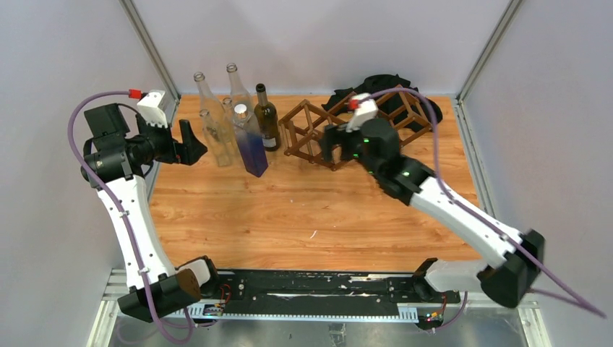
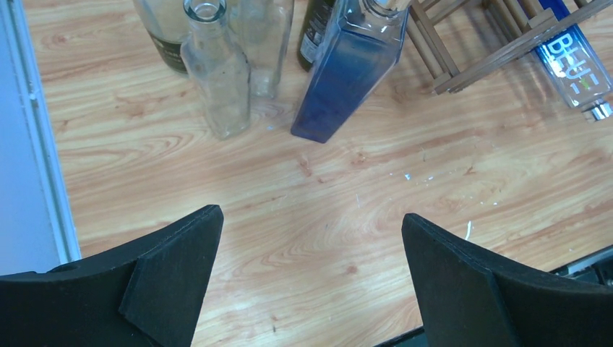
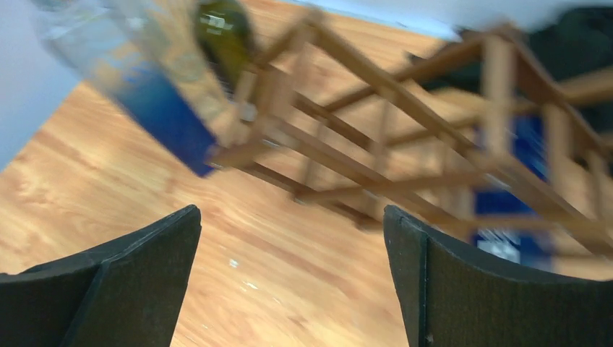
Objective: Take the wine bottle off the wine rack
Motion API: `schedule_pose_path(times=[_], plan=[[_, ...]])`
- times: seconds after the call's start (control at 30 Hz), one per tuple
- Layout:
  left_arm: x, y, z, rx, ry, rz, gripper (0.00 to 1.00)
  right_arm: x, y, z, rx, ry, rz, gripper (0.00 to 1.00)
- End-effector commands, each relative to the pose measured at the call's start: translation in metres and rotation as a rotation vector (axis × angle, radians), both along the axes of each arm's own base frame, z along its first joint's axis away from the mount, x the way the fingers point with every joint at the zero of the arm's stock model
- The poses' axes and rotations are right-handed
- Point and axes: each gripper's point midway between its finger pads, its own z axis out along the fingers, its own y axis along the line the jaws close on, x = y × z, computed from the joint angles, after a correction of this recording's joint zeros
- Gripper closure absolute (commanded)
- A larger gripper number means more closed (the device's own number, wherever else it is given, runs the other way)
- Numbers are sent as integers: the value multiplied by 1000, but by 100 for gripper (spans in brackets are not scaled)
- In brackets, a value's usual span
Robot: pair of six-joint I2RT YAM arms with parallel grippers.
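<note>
Wine bottle [image 2: 575, 61], blue with a pale printed label, lying on its side inside a cell of the wine rack [image 1: 307, 134], away from the rack's left end. Hidden under the right arm in the top view, half screened by slats from both wrists. Right gripper [image 3: 290, 213] hovering just in front of the rack, jaws spread wide, nothing between them. Left gripper [image 2: 311, 215] well to the left of the rack, likewise gaping and empty, beyond a cluster of standing bottles [image 1: 231, 119] just left of the rack. Looks like glass: probably rigid, smooth and slippery, breakable if dropped or knocked against the slats. Cannot tell whether full or empty, so weight unknown. Best taken, judging from here, at whichever end pokes clear of the lattice — the neck if reachable, being narrow enough for the pads — then drawn straight out along its own axis. Risk otherwise of levering the light-looking rack, dragging it along, or nudging it into the bottles at its left.
</note>
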Motion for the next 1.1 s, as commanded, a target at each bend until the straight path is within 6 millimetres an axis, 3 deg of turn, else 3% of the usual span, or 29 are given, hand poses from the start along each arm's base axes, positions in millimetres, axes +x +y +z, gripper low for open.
schedule_pose_path(times=[0.0, 0.07, 0.17, 0.43, 0.73, 0.8, 1.07], plan=[[1, -3, -5, -33, 15, -15, 0, -19, -95, -60, -51, 241, -182, 0], [1, -2, -7, -32, 19, -14, 0, -24, -130, -72, -27, 278, -264, 0], [1, -2, -6, -30, 17, -17, 0, -23, -163, -84, -18, 304, -357, 0], [0, -3, -9, -32, 21, -19, 0, -6, -212, -130, 42, 441, -516, 0], [0, -3, -7, -31, 16, -23, 0, 30, -225, -170, 92, 524, -566, 0], [1, -2, -8, -24, 17, -22, 0, 38, -220, -174, 143, 522, -526, 0], [4, -4, -8, -43, 23, -33, 0, 48, -214, -214, 146, 598, -477, 0]])
